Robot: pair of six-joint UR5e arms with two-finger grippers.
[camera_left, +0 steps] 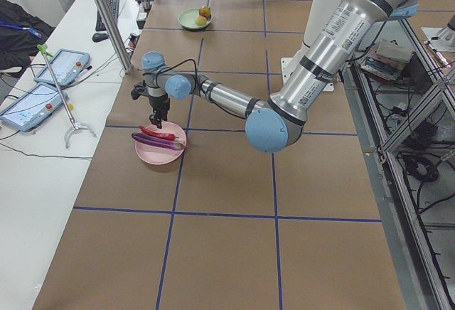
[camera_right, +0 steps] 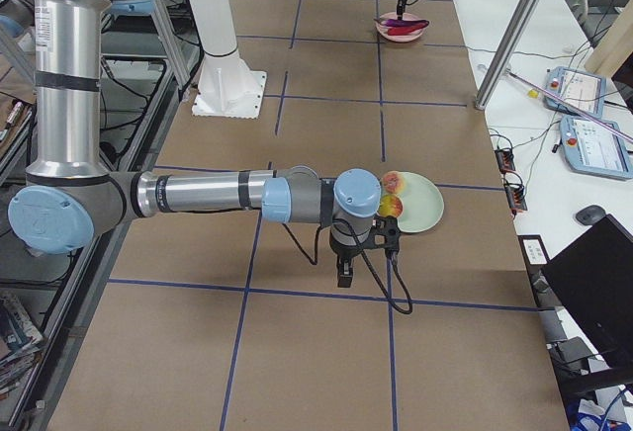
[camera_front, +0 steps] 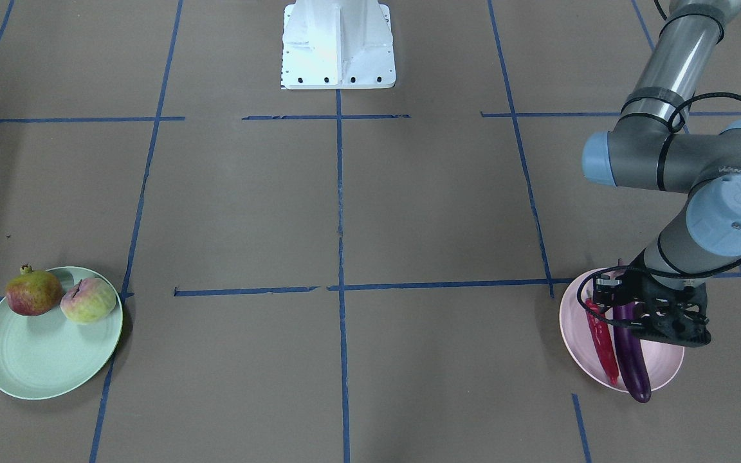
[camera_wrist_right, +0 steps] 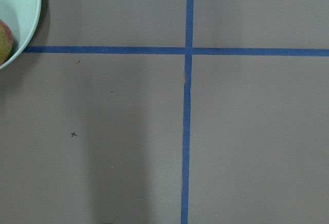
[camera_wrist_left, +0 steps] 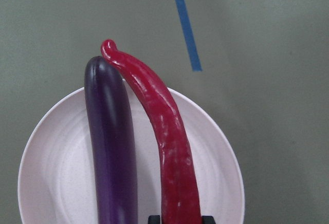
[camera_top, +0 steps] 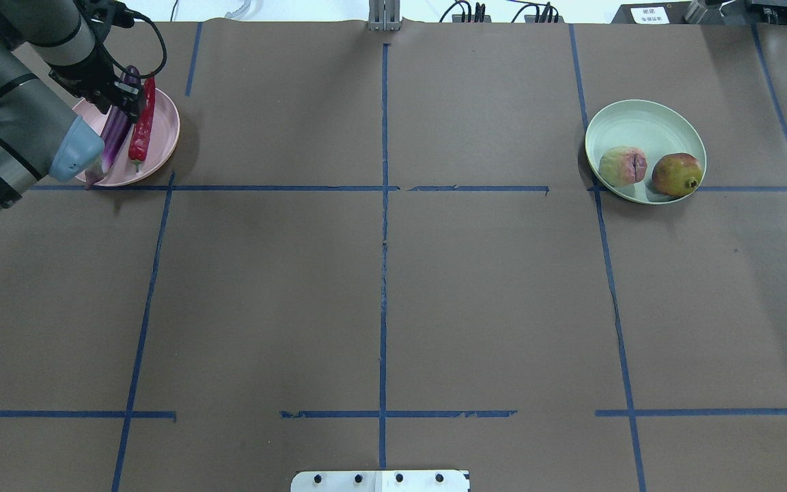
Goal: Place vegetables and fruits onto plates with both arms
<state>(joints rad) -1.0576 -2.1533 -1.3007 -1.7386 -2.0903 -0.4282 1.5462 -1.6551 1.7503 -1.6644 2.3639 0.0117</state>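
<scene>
A raised "UR" mark is seen on the light-blue joint cap (camera_front: 734, 212) of the left arm (camera_front: 673, 58). Lettering along the grey link beside it is too faint to be read, as is a white label (camera_top: 647, 14) at the table's far edge.

The left arm is stretched low across the table, its wrist bent so that the left gripper (camera_wrist_left: 181, 219) points down over the pink plate (camera_wrist_left: 56, 167). Its jaws are about half open and opening, with a fingertip to each side of the chili pepper (camera_wrist_left: 169, 131). The eggplant (camera_wrist_left: 110, 142) lies just beside the chili on the plate, and both tips reach past the rim.

The right arm (camera_right: 198, 194) is held with its forearm level and the right gripper (camera_right: 343, 271) pointed down at bare table near the green plate (camera_top: 639, 119). Its jaws are wide open. The pomegranate (camera_top: 676, 173) and the peach (camera_top: 622, 166) are seated side by side on that plate.

The table (camera_top: 264, 287) is covered in brown paper and gridded with blue tape (camera_top: 383, 273). A white base block (camera_front: 337, 45) is fixed at the robot's side, and a white bench with tablets (camera_left: 60, 65) stands along the opposite side.
</scene>
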